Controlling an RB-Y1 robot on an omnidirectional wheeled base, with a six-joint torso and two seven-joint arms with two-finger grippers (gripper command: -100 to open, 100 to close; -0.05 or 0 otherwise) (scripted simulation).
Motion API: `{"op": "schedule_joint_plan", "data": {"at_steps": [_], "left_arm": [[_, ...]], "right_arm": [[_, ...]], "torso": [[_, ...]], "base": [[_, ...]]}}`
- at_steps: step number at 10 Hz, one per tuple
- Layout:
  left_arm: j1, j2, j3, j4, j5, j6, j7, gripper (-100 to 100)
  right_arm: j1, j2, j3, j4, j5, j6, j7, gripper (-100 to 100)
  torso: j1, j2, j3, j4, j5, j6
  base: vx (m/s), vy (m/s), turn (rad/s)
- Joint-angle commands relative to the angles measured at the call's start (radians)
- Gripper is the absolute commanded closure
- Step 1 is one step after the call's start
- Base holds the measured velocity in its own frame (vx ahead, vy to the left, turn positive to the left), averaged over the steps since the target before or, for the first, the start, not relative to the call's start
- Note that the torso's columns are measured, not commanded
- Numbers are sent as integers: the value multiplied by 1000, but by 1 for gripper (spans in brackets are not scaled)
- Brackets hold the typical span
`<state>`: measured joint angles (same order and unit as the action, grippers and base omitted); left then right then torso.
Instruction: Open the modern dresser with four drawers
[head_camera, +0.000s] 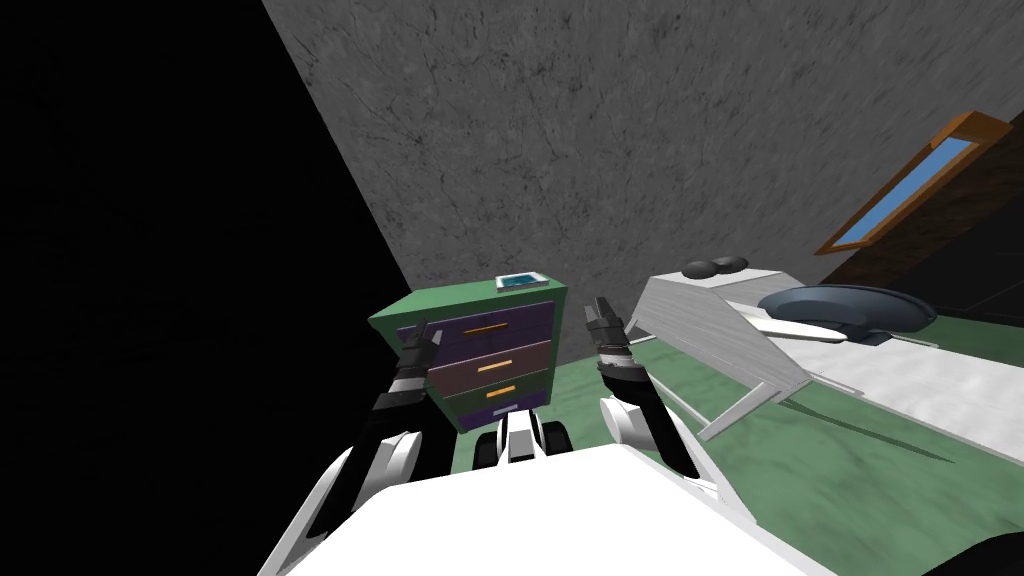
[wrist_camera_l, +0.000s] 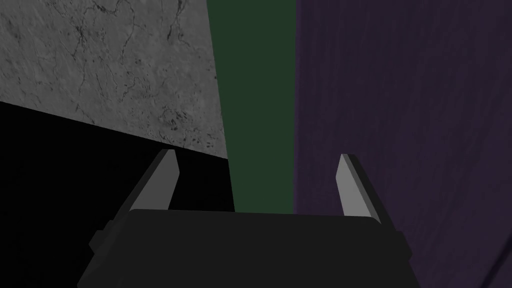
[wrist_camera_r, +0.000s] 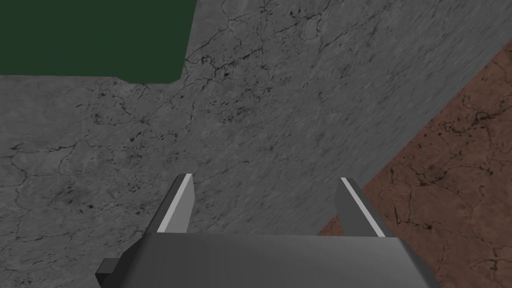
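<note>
The dresser (head_camera: 480, 350) stands at the centre of the head view, a green body with purple drawer fronts and orange handles, on the green floor (head_camera: 850, 470) with the grey wall (head_camera: 620, 130) behind it. The left end effector (head_camera: 427, 333) is raised at the dresser's upper left corner, level with the top drawer (head_camera: 480, 330) and left of that drawer's handle (head_camera: 487, 328). It is released, its fingers spread and grasping nothing. In the left wrist view a strip of the green frame runs between the fingers and the purple front lies past one finger; whether a fingertip touches the front I cannot tell. The right end effector (head_camera: 603, 305) is raised just right of the dresser's upper right corner, apart from it, also released. A small blue, white-rimmed thing (head_camera: 523, 281) lies on the dresser's top. A white bed (head_camera: 720, 330) stands to the right in the head view, and a black area (head_camera: 150, 250) takes up its left side.
</note>
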<state>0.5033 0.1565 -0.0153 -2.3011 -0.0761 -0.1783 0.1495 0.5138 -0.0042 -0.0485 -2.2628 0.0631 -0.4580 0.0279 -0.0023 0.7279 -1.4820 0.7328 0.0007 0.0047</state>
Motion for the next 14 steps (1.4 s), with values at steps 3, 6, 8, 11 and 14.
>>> {"op": "schedule_joint_plan", "data": {"at_steps": [3, 6, 8, 11, 14], "left_arm": [[15, -8, -8, -5, -3, 71, -1, -100], [30, -11, -14, -12, -7, 145, -4, -100], [36, -12, -16, -16, -9, 178, -6, -100], [47, -19, -20, -22, -12, 228, -8, -100], [61, -72, -26, -32, -17, 299, -10, -100]], "right_arm": [[0, 0, 0, 0, 0, 0, 0, 0], [0, 0, 0, 0, 0, 0, 0, 0], [0, 0, 0, 0, 0, 0, 0, 0], [0, 0, 0, 0, 0, 0, 0, 0], [0, 0, 0, 0, 0, 0, 0, 0]], "torso": [[2, 5, 3, 3, 0, -2], [1, 6, 4, 3, -1, -3], [2, 10, 6, 5, -1, -4], [4, 11, 7, 5, 0, -5], [1, 10, 6, 5, -1, -5]], "base": [[-10, -43, -11], [-19, -61, -31], [-16, -71, -20], [-21, -53, -16], [-18, -70, -22]]}}
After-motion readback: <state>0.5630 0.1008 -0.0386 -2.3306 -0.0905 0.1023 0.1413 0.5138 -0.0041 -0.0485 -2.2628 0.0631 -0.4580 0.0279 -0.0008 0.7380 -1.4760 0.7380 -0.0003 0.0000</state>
